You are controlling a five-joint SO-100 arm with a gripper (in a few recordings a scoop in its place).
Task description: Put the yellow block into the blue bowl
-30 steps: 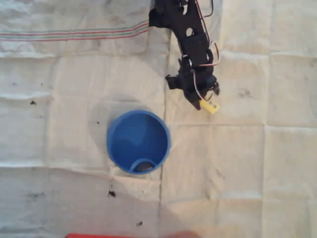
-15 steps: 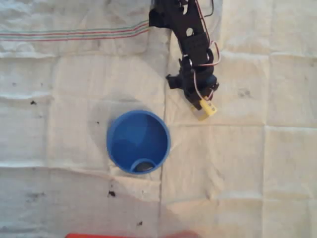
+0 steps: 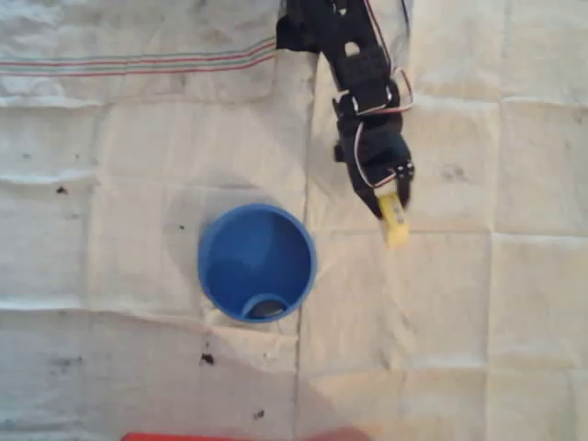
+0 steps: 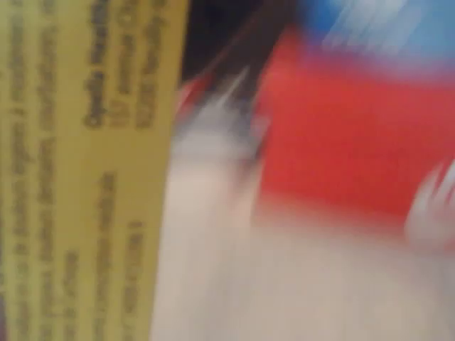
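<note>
The yellow block [image 3: 395, 220] is small and sits between the black gripper's [image 3: 391, 204] fingers, to the right of the blue bowl [image 3: 257, 263] and about half a bowl's width away from its rim. The gripper is shut on the block. In the wrist view the block [image 4: 85, 170] fills the left side as a yellow face with dark printed text, blurred by motion. The bowl stands upright on the white cloth with a dark oval mark [image 3: 266, 308] inside near its lower rim.
The black arm [image 3: 354, 64] reaches down from the top edge in the overhead view. A white creased cloth [image 3: 459, 303] covers the table. A red object [image 3: 239, 436] lies at the bottom edge; a red shape [image 4: 341, 142] shows blurred in the wrist view.
The gripper has turned and risen slightly with the yellow block, which now points downward. The bowl has not moved.
</note>
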